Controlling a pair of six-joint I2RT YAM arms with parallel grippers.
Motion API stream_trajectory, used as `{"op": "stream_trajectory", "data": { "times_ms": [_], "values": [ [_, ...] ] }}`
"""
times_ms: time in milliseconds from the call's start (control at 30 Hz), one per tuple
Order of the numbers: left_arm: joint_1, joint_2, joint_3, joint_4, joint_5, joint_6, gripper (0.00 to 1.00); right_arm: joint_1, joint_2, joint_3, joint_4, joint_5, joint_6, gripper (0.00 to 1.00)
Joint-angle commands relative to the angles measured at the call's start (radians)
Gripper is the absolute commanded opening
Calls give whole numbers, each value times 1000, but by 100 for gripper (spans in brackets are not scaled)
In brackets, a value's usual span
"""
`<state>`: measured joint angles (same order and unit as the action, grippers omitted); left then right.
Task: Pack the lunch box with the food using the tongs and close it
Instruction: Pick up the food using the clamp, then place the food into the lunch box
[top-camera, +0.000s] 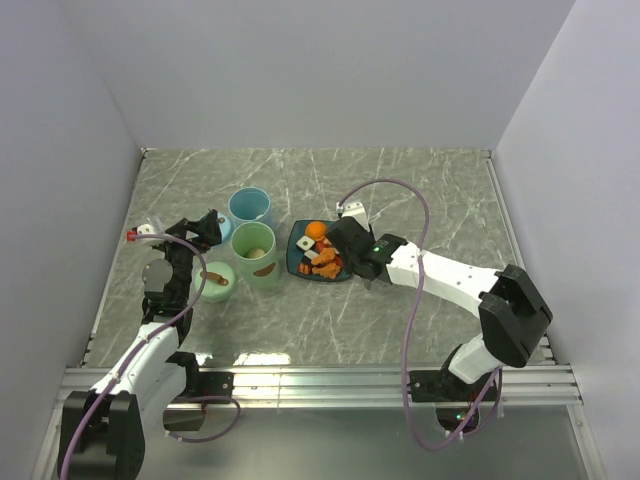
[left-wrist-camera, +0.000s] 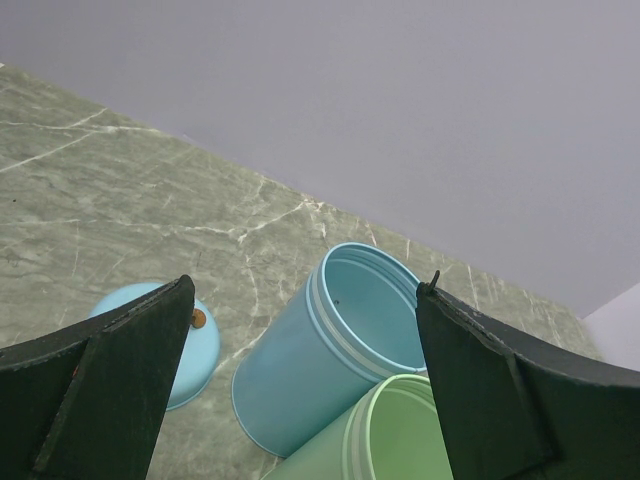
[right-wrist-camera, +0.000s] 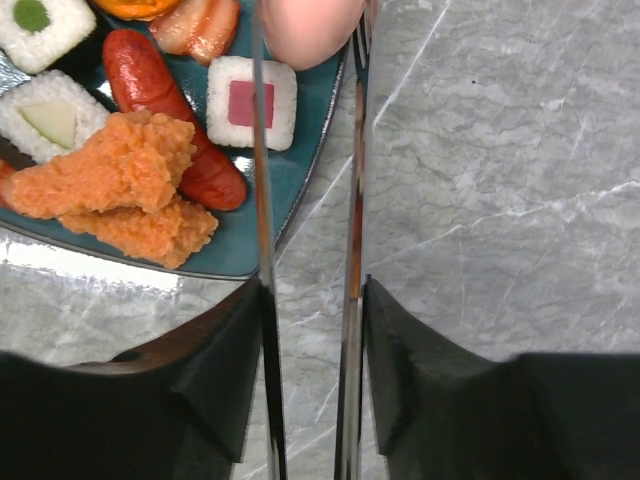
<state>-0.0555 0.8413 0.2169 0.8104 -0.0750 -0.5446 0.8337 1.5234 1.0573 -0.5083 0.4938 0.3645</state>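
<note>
The teal plate (right-wrist-camera: 300, 160) holds the food: a white-and-red roll (right-wrist-camera: 252, 103), a red sausage (right-wrist-camera: 170, 120), orange chunks (right-wrist-camera: 120, 175) and green-centred rolls (right-wrist-camera: 45, 112). My right gripper (right-wrist-camera: 310, 295) is shut on the silver tongs (right-wrist-camera: 262, 200), one arm against each finger. A pink egg-shaped piece (right-wrist-camera: 308, 28) sits between the tongs' tips at the plate's right edge. From above, the right gripper (top-camera: 347, 242) hovers over the plate (top-camera: 296, 262). The lunch box's blue tub (left-wrist-camera: 340, 350) and green tub (left-wrist-camera: 395, 430) stand open. My left gripper (left-wrist-camera: 305, 285) is open to the left of them, holding nothing.
In the top view the blue tub (top-camera: 250, 208) and green tub (top-camera: 255, 258) stand left of the plate, and something pale lies in the green one. A blue lid (left-wrist-camera: 195, 345) and a green lid (top-camera: 216, 281) lie by the left gripper (top-camera: 205, 230). Grey walls close in the table.
</note>
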Motion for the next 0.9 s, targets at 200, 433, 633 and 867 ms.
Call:
{"op": "stream_trajectory", "data": {
  "times_ms": [200, 433, 633, 867],
  "values": [
    [5, -13, 12, 35, 15, -15, 100, -8, 1, 38, 28, 35, -16, 39],
    [5, -21, 10, 33, 11, -15, 99, -4, -58, 73, -18, 89, -18, 38],
    [5, -13, 15, 26, 6, -20, 100, 28, -118, 110, -21, 106, -41, 37],
    [5, -14, 18, 23, 3, -21, 99, 105, -140, 194, -4, 92, -94, 37]
  ]
}}
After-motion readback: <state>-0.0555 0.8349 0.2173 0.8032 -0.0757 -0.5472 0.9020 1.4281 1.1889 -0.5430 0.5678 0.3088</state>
